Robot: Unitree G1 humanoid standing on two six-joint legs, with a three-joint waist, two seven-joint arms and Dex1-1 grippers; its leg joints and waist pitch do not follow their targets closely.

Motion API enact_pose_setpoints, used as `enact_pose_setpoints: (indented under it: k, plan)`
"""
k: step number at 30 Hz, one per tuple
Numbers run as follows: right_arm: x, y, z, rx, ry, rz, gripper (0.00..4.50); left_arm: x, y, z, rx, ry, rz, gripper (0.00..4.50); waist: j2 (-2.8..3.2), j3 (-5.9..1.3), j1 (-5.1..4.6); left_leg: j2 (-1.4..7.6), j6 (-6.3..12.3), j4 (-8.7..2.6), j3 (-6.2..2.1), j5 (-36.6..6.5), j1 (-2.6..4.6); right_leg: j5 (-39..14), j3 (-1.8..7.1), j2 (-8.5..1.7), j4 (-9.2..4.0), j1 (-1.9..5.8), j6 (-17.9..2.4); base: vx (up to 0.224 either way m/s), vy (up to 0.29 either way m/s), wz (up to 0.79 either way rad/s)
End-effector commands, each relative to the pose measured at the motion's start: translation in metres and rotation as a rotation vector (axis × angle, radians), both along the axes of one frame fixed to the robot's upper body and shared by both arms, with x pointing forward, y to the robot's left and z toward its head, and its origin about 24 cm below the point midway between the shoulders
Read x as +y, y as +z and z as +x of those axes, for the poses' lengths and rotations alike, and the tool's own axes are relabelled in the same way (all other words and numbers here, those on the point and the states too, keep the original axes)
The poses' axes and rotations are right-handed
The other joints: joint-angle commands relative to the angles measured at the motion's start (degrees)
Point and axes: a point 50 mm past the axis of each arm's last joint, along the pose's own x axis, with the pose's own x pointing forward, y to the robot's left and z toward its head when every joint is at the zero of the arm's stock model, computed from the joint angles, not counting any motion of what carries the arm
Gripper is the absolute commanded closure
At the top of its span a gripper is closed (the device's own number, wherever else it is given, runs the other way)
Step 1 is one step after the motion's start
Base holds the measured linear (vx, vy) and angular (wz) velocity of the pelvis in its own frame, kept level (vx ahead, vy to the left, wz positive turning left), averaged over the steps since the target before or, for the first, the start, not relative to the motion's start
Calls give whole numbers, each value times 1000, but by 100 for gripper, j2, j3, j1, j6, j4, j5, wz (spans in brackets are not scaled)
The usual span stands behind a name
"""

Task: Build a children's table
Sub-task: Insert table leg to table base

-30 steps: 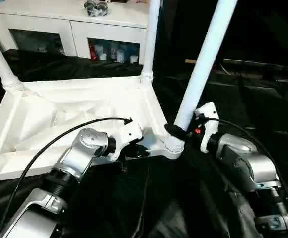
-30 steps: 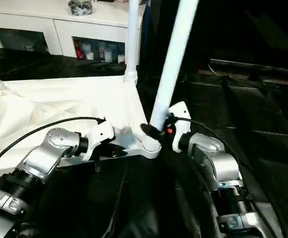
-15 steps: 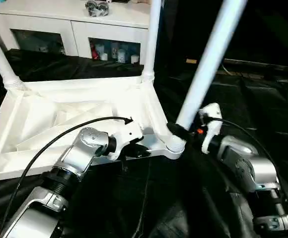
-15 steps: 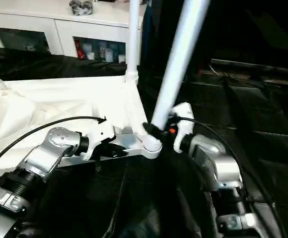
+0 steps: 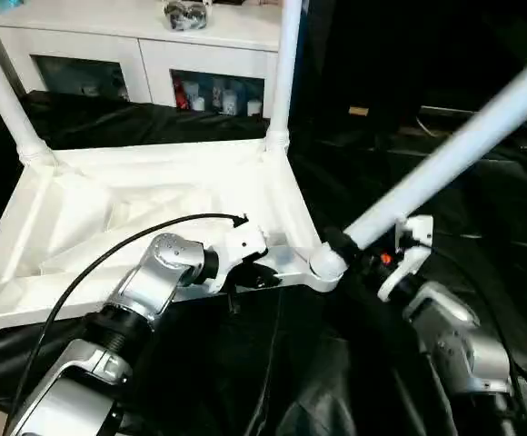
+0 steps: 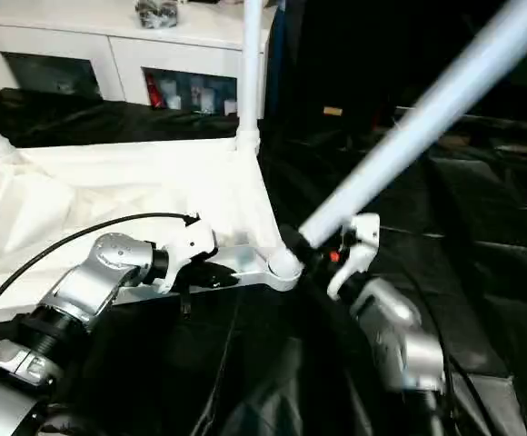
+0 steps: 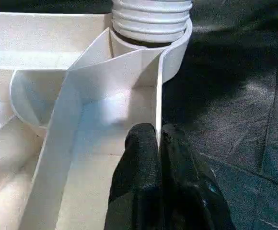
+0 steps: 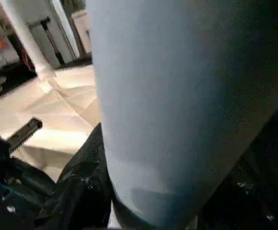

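The table top (image 5: 145, 213) lies upside down on the black cloth (image 5: 273, 381), filling the left and middle of the head views, ribbed underside up. Two legs stand upright in its far corner sockets: one at the upper left (image 5: 4, 91), one at top centre (image 5: 286, 68).

My left gripper (image 7: 158, 143) is pinched shut on the thin upright side wall of the top, near its near right corner; in the left wrist view one black finger (image 7: 139, 158) lies inside the wall and the other outside, with the ridged collar of the corner socket (image 7: 151, 19) just beyond them.

My right gripper (image 5: 350, 250) sits right of centre in the left eye view, clamped around the foot of the third leg (image 5: 445, 159), about half open with the tube filling the gap. That leg leans steeply, running from the near right corner socket (image 5: 325, 265) up to the upper right edge of the frame. In the right wrist view the leg (image 8: 177, 105) looms close, with a black finger (image 8: 84, 184) against its side.

In the upper left, behind the table, stands a white cabinet (image 5: 154, 45) with glass doors.
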Motion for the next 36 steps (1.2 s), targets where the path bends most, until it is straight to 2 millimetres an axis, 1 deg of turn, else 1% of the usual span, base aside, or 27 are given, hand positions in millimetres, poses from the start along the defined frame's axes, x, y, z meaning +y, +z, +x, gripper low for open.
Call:
enact_pose_setpoints:
  k: [1,3,5,6,7,8,9,11,12,13,14,15,17,20,21,22,23,24,26,27,29,31,32,33,34,35,36]
  plan:
    - [6,-14,-6,69,55,-101,262,6,12,11,-64,70,-37,450,-26,-236,3,497,28,-534,-232,-1287,29,-1858,373,-646,-618,145,-930,0,0,0]
    - [8,-13,-3,69,91,-154,262,6,12,10,-64,62,-31,450,-12,-228,-5,493,32,-533,-232,-1309,25,-1886,375,-651,-620,144,-955,0,0,0]
    - [9,-14,-1,78,126,-192,262,6,11,10,-62,57,-28,450,-19,-223,-17,488,30,-534,-233,-1352,24,-1987,374,-650,-630,143,-939,0,0,0]
    - [10,-15,0,82,142,-207,262,6,11,10,-62,56,-27,450,-47,-221,-22,488,45,-530,-236,-1349,17,-2060,373,-661,-628,149,-935,0,0,0]
    - [11,-16,1,89,169,-226,262,7,11,9,-60,52,-25,450,-33,-220,-24,489,50,-527,-233,-1340,23,-2098,377,-660,-639,137,-924,0,0,0]
    - [14,-19,1,97,223,-255,262,8,10,8,-54,39,-20,450,-78,-226,-33,490,78,-522,-239,-1301,13,-2091,372,-666,-619,151,-936,0,0,0]
    - [15,-20,1,104,247,-264,262,8,10,7,-51,34,-18,450,-62,-220,-36,490,86,-521,-233,-1305,17,-2095,371,-661,-629,142,-942,0,0,0]
    - [16,-21,0,112,273,-274,262,9,10,7,-48,29,-18,450,-64,-211,-52,497,89,-526,-232,-1337,19,-2129,374,-658,-639,135,-933,0,0,0]
    - [16,-22,-1,116,298,-283,262,9,10,6,-48,24,-17,450,-153,-214,-67,496,111,-522,-222,-1314,16,-2130,373,-652,-640,141,-917,0,0,0]
    - [17,-24,-2,124,324,-288,262,10,10,6,-47,20,-15,450,-119,-214,-52,495,122,-521,-233,-1281,14,-2124,375,-666,-624,144,-927,0,0,0]
    - [18,-26,-2,131,353,-280,262,11,10,5,-47,10,-14,450,-102,-220,-52,492,135,-516,-226,-1231,11,-2090,378,-667,-630,144,-925,0,0,0]
    - [18,-27,-2,134,370,-272,262,12,10,5,-46,1,-16,450,-115,-224,-64,491,152,-514,-223,-1204,9,-1969,374,-661,-621,146,-978,0,0,0]
    - [18,-28,-2,131,416,-277,262,13,11,4,-46,-23,-18,450,-115,-237,-55,502,161,-511,-218,-1145,25,-1748,370,-656,-603,144,-1039,0,0,0]
    - [18,-27,-2,128,463,-284,262,14,13,3,-44,-53,-18,450,-127,-256,-56,503,202,-502,-211,-1036,23,-1346,362,-650,-559,171,-1154,0,0,0]
    - [18,-27,-2,121,487,-286,262,14,14,2,-46,-77,-17,450,-129,-267,-55,503,225,-497,-211,-954,20,-1155,354,-644,-537,182,-1200,0,0,0]
    - [16,-27,-3,105,550,-300,262,17,17,-4,-25,-178,-5,450,-147,-276,-55,498,266,-489,-209,-901,9,-1024,349,-648,-520,196,-1236,0,0,0]
    - [16,-27,-3,102,564,-303,262,17,17,-5,-19,-201,-1,450,-147,-276,-55,498,266,-489,-209,-901,9,-1024,349,-648,-520,196,-1236,0,0,0]
    - [16,-27,-4,98,593,-304,262,19,18,-6,-8,-227,4,450,-117,-276,-66,510,294,-494,-213,-841,2,-807,345,-646,-491,206,-1294,0,0,0]
    - [15,-27,-5,92,624,-298,262,20,19,-7,0,-240,3,450,-116,-294,-68,519,303,-482,-205,-779,28,-537,341,-637,-464,204,-1374,0,0,0]
    - [16,-27,-7,93,662,-286,262,22,20,-6,7,-252,3,450,-119,-301,-69,516,349,-471,-196,-706,38,-200,327,-629,-432,214,-1517,0,0,0]
    - [16,-27,-11,93,722,-276,262,25,22,-6,21,-273,11,450,-125,-308,-65,512,428,-453,-185,-595,40,77,325,-628,-410,227,-1614,0,0,0]
    - [16,-29,-13,96,765,-284,262,28,23,-4,23,-274,22,450,-103,-307,-53,514,450,-452,-185,-610,40,90,321,-634,-411,237,-1648,0,0,0]
    - [16,-29,-14,94,779,-287,262,29,23,-2,20,-269,26,450,-118,-301,-52,515,431,-453,-175,-688,51,2,321,-631,-426,228,-1656,0,0,0]
    - [16,-30,-15,93,793,-290,262,30,24,-1,18,-265,27,450,-113,-301,-42,511,419,-451,-173,-722,57,-58,321,-635,-433,227,-1663,0,0,0]
    - [16,-31,-15,92,797,-292,262,31,24,0,15,-258,28,450,-110,-294,-40,520,369,-463,-180,-791,52,-170,324,-643,-440,235,-1665,0,0,0]
    - [16,-31,-14,89,788,-295,262,32,24,1,9,-241,31,450,-107,-291,-35,530,315,-474,-185,-865,62,-280,325,-644,-445,232,-1659,0,0,0]
    - [16,-31,-14,88,785,-296,262,32,24,2,7,-236,31,450,-111,-290,-35,529,296,-478,-189,-886,61,-322,325,-646,-448,237,-1653,0,0,0]
